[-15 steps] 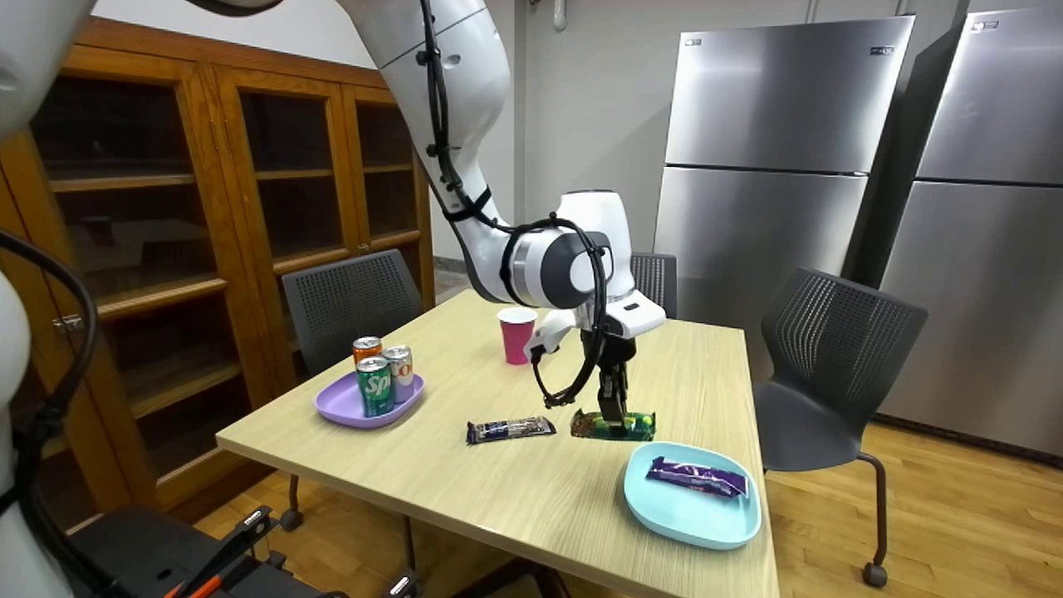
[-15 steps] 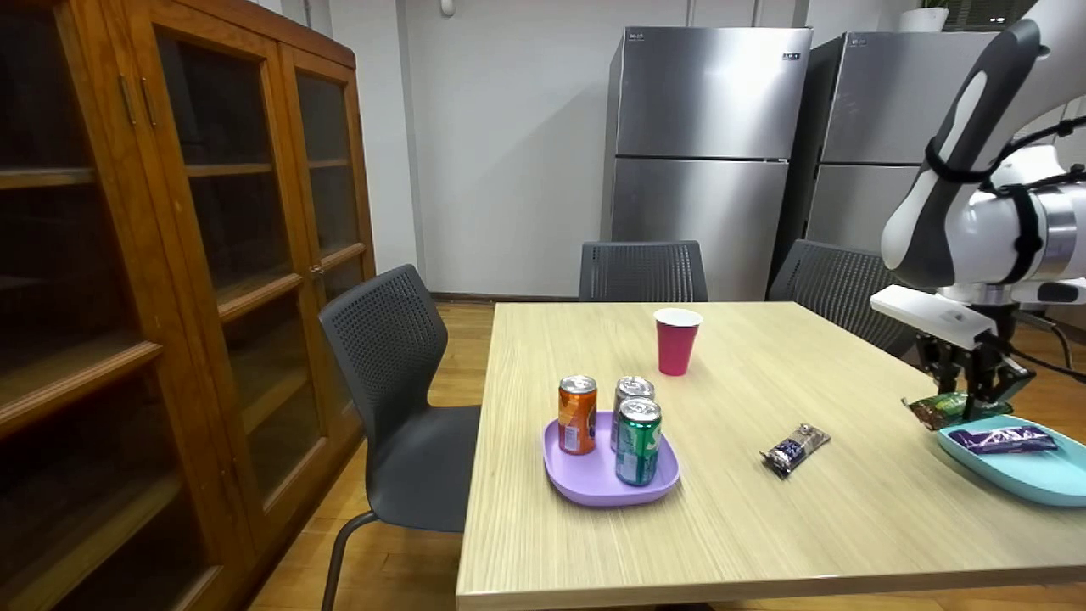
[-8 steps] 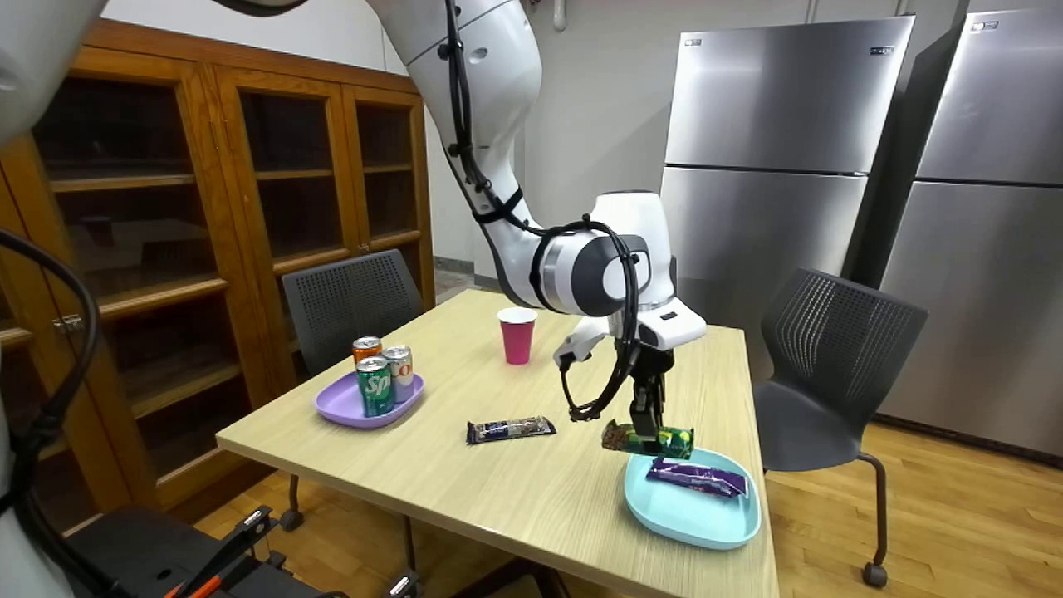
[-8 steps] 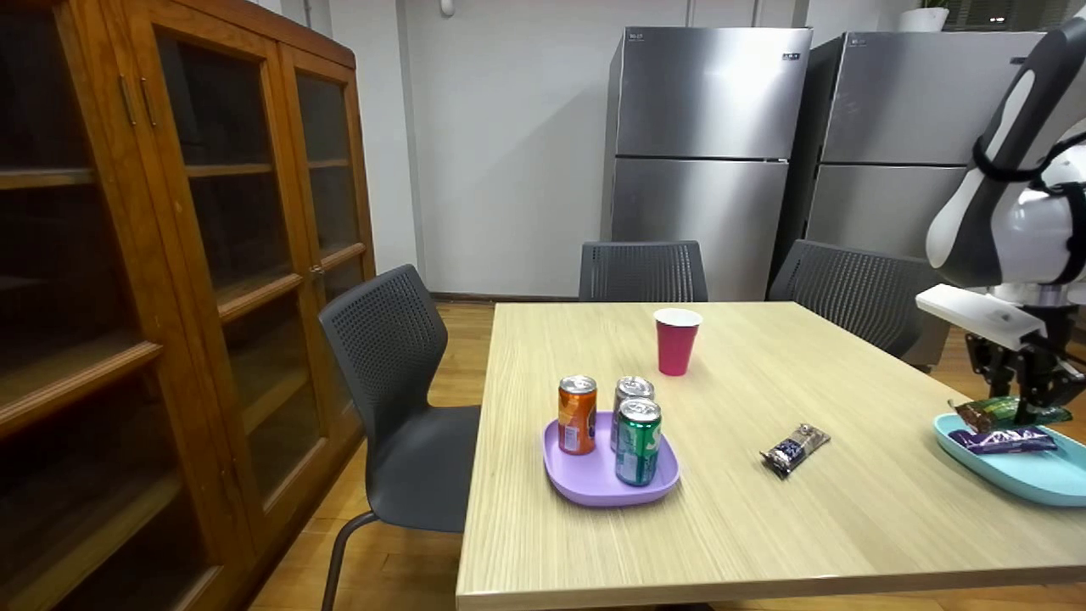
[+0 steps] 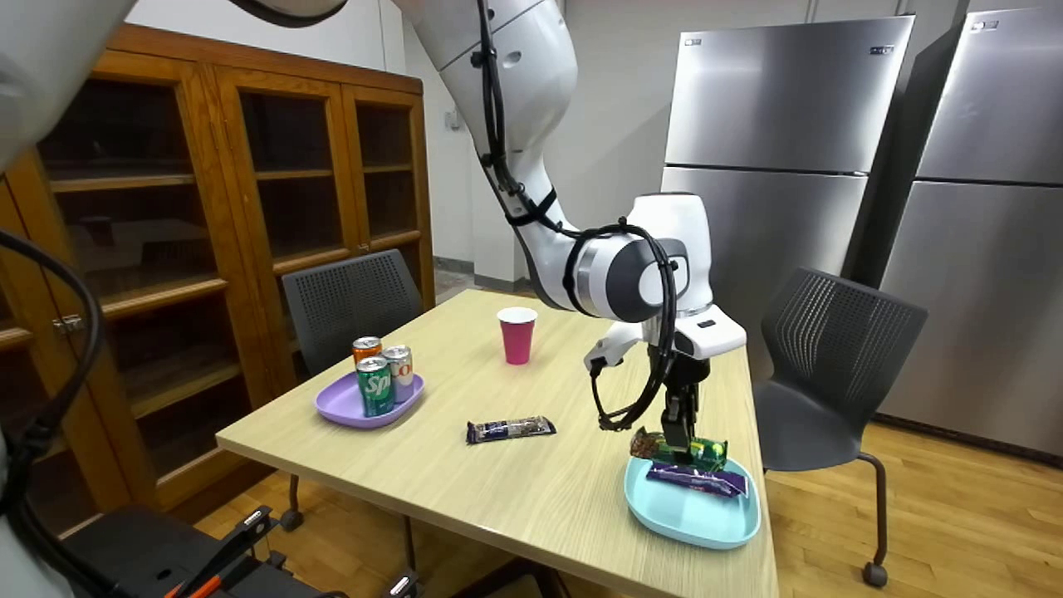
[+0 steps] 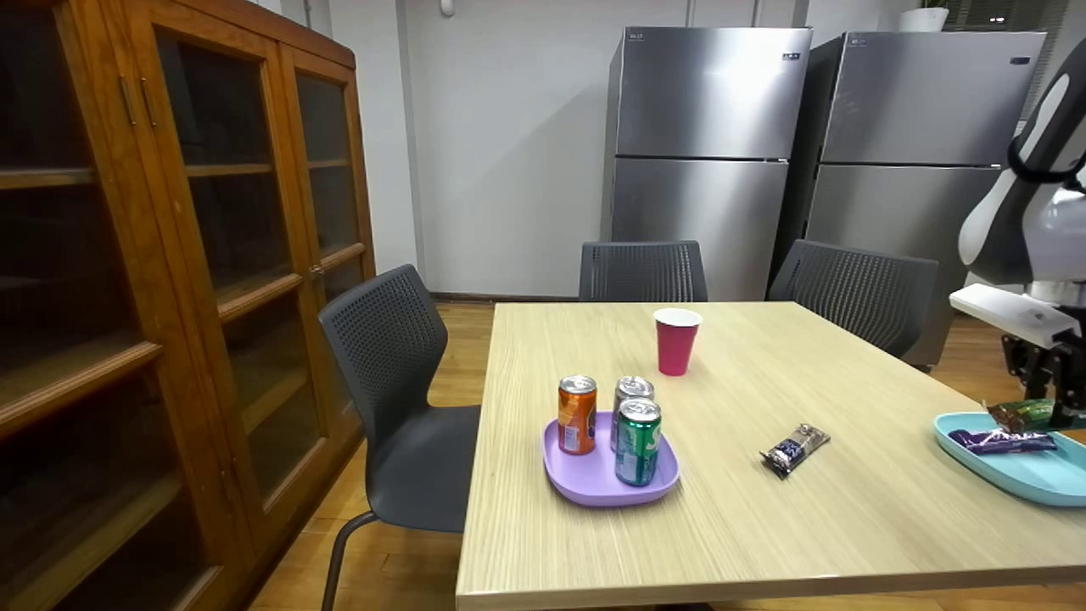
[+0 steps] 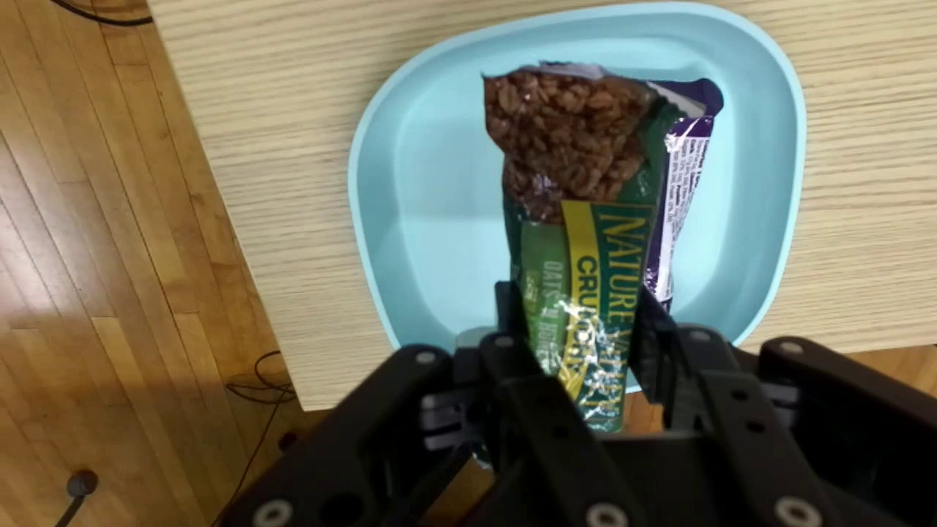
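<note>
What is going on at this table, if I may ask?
A robot arm has a green granola bar gripped in its pincer, held over a light-blue tray where a purple-wrapped bar lies. A third bar lies on the table, three cans stand on a lavender tray, and a pink cup stands apart.

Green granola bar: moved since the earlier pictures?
Yes: in an exterior view, the green granola bar has shifted right and down in the picture, toward the blue plate.
</note>
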Robot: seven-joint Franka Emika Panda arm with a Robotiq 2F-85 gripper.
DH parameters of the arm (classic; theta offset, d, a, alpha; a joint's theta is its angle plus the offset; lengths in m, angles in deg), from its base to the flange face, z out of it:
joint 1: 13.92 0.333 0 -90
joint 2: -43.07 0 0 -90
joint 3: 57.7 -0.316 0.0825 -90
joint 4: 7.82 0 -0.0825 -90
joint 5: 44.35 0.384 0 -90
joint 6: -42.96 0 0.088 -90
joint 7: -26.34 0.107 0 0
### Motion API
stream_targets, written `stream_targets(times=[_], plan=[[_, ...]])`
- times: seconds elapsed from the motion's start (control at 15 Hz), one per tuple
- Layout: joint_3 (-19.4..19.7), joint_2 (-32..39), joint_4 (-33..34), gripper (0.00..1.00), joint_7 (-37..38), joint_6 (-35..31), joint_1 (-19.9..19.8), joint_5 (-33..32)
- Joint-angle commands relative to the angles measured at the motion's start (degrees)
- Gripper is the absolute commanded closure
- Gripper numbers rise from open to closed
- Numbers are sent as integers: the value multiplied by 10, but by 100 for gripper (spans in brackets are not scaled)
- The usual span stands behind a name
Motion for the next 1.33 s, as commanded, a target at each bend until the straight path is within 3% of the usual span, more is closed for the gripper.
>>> stream_targets(times=[0.0,1.27], plan=[[-23,17,36,88,-6,32,-28,18],[-45,108,150,88,-5,88,-64,42]])
